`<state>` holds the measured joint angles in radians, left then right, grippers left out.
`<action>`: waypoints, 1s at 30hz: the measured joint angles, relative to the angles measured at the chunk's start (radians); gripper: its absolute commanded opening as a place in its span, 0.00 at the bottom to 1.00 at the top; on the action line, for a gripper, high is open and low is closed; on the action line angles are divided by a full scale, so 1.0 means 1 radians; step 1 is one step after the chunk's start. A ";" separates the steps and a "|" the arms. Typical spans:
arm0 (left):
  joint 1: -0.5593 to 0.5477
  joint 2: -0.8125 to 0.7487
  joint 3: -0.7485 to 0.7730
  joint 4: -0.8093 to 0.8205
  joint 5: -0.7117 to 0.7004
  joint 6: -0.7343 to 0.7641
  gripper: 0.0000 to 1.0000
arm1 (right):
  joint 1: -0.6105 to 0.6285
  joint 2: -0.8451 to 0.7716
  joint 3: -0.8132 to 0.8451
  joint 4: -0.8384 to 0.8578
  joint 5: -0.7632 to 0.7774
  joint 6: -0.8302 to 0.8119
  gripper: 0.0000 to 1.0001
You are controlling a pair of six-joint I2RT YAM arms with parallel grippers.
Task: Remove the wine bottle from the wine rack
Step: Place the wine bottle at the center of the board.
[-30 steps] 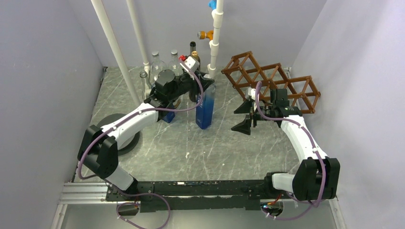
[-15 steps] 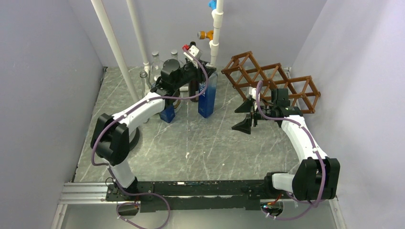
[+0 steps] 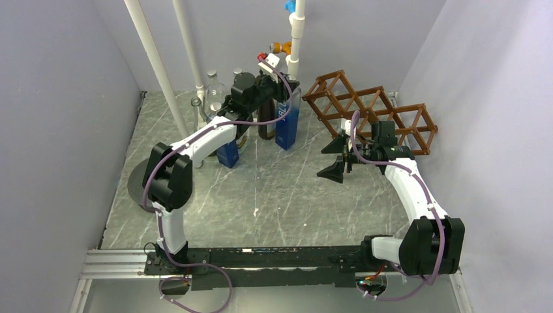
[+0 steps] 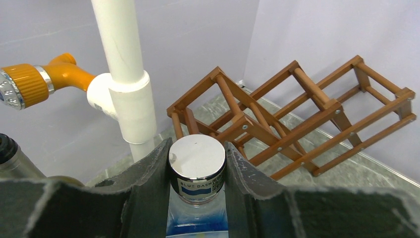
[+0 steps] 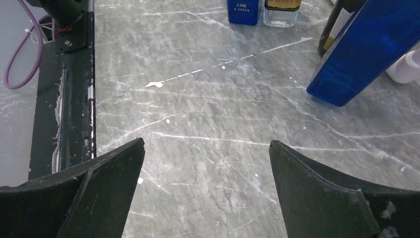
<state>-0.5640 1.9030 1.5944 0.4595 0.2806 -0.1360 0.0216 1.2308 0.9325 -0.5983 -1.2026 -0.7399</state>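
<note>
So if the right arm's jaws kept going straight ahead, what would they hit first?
Most likely the bare table, before reaching the blue bottle, though depth is hard to judge.

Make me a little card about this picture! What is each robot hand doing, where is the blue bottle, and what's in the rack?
blue bottle: off the rack, tilted, near the back wall
left gripper: shut on the blue bottle's cap
right gripper: open, holding nothing, above the table
rack: on the right side, no bottle in it
other bottles: a dark bottle beside the blue one; a clear bottle further left
</note>
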 measured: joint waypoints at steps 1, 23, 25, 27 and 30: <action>0.000 0.009 0.007 0.003 -0.009 0.001 0.00 | 0.000 -0.001 0.000 0.000 0.000 0.000 0.99; 0.001 0.115 0.079 0.051 -0.094 0.019 0.38 | -0.010 -0.004 0.000 0.002 -0.001 0.000 0.99; 0.001 0.115 0.078 0.053 -0.094 0.019 0.44 | -0.010 -0.006 0.000 0.002 -0.002 0.000 0.99; 0.001 0.115 0.078 0.053 -0.094 0.020 0.48 | -0.011 -0.007 0.000 0.002 -0.002 0.000 0.99; 0.001 0.115 0.078 0.080 -0.094 0.019 0.56 | -0.012 -0.007 0.000 0.002 -0.002 0.000 0.99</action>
<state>-0.5632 2.0178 1.6722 0.5396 0.1867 -0.1169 0.0097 1.2240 0.9325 -0.5961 -1.2041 -0.7399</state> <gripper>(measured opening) 0.487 0.992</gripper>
